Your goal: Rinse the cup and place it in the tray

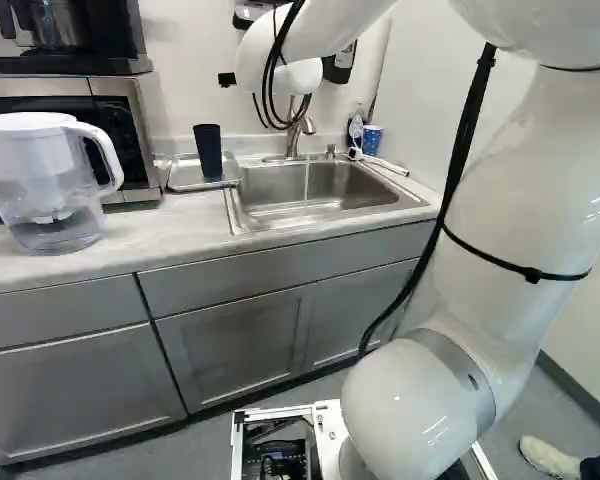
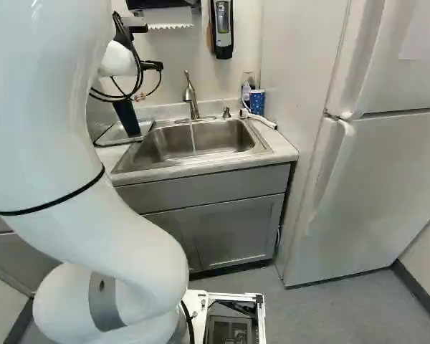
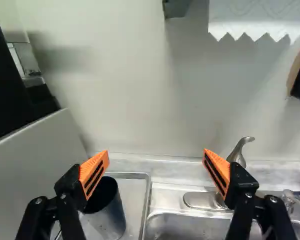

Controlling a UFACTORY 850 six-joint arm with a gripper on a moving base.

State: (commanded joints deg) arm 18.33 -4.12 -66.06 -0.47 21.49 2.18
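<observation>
Dark cup (image 1: 208, 150) upright in the tray (image 1: 183, 177) left of the sink (image 1: 238, 205), gripper (image 2: 153, 65) released, fingers apart, faucet (image 2: 190, 97) on the far side, apparently running.

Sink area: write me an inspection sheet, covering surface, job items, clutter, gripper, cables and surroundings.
Counter: light top; spills: nothing seen.
Dark cup: upright in the tray, beside the sink.
Faucet: running, thin stream into the sink.
Clutter: blue cup behind the sink; pitcher before the microwave.
Gripper: open, nothing gripped.
Cables: black cable along the arm, loops near the wrist; snags: nothing seen.
Surroundings: refrigerator right of the sink; person's shoe on the floor.
</observation>
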